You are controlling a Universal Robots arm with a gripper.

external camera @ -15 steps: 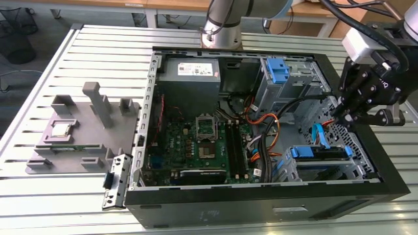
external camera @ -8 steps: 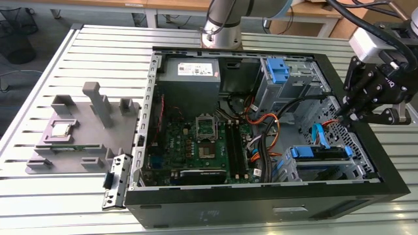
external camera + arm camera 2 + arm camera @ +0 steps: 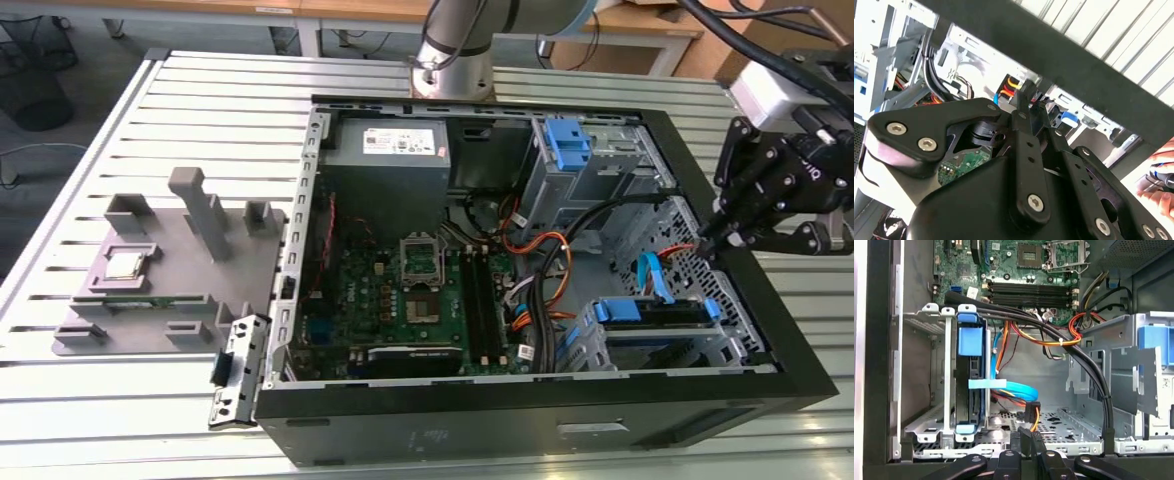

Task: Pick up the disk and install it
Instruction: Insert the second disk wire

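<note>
Slatted metal table [image 3: 200,90] under open computer case [image 3: 534,400], grey fixture [image 3: 160,270].

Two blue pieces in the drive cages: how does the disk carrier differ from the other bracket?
The disk carrier frames a dark drive; the blue bracket looks empty. The disk carrier lies low in its cage; the blue bracket stands taller, nearer the power supply. Both are blue plastic.

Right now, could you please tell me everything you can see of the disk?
The disk stands on edge in a silver metal drive cage at the case's front corner. Its dark body sits in a blue plastic carrier with tabs at both ends, the near tab broad and flat. In the exterior view it lies at the lower right, beside a light-blue cable. The hand hangs apart from it.
</note>
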